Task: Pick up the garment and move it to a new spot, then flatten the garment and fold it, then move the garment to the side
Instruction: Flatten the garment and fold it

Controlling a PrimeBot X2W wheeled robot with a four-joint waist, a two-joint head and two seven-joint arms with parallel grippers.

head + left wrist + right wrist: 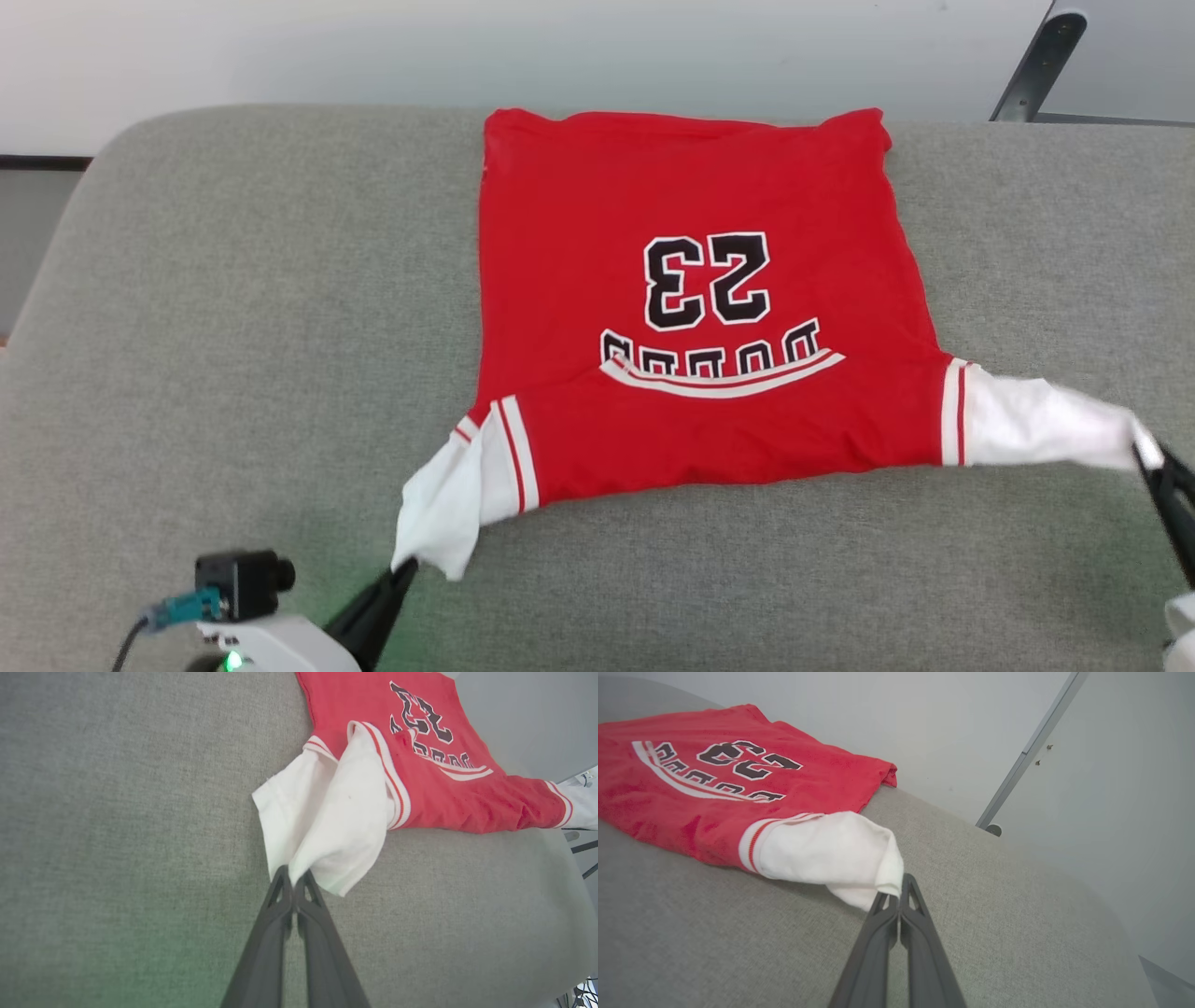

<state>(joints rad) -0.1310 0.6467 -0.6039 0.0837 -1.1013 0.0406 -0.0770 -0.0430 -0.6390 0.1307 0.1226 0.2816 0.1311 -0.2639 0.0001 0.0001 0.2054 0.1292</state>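
Left gripper (403, 566) and right gripper (1154, 459) each clamped shut on a white sleeve end.
The garment (691, 280) lies ahead between them on the grey cushion (233, 327), sleeve-to-sleeve axis crosswise, hem at the far edge; left sleeve bunched slack, right taut, so left likely pulls outward next.

The head view looks forward and down from above the near edge of the grey surface (233, 308), taking in the whole jersey (579, 205), its print upside down, with a pale wall (560, 47) beyond. The left wrist view sits low and close behind the left gripper (294, 873), facing along it across the surface to the left sleeve (327, 826), and the right wrist view does likewise behind the right gripper (896, 891) at the right sleeve (826, 854). All three views share the jersey's number print (707, 280).
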